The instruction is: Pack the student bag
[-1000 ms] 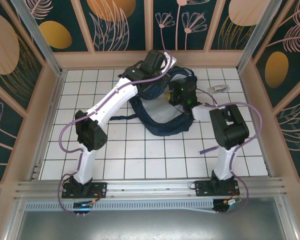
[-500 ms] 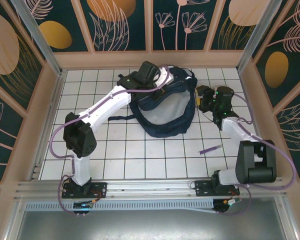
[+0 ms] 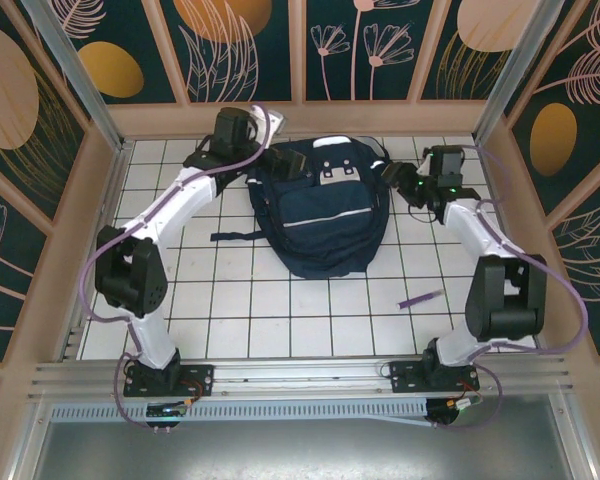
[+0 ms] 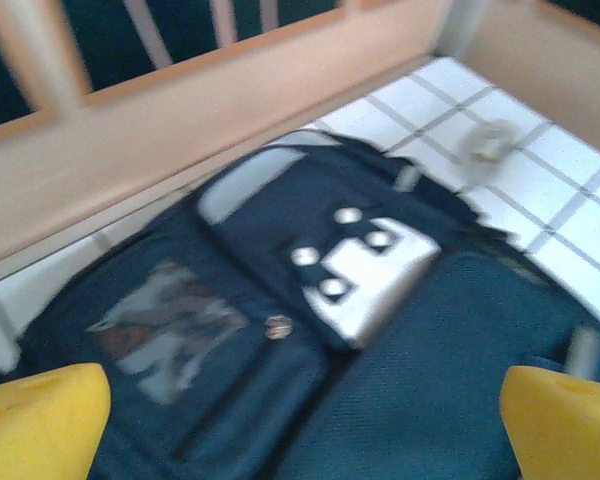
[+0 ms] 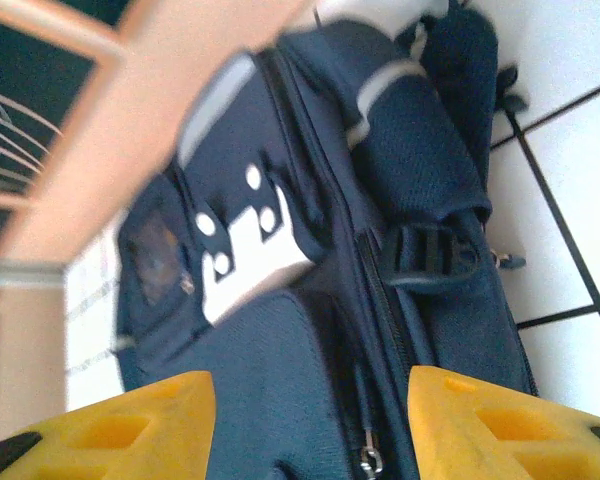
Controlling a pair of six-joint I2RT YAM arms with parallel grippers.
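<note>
Lying by back wall (image 3: 300, 118), student bag (image 3: 325, 215), left claw (image 4: 300, 410) wide open, right claw (image 5: 310, 410) open, white tiles (image 3: 230, 300) showing in front.

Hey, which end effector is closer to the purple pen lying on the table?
Right. The right end effector sits by the backpack's right side, just beyond the pen. The left end effector is at the backpack's far left corner, much farther from the pen.

Robot lab enclosure: gridded table (image 3: 280, 310), floral-panelled walls (image 3: 250, 50), aluminium rail (image 3: 300, 375)
</note>
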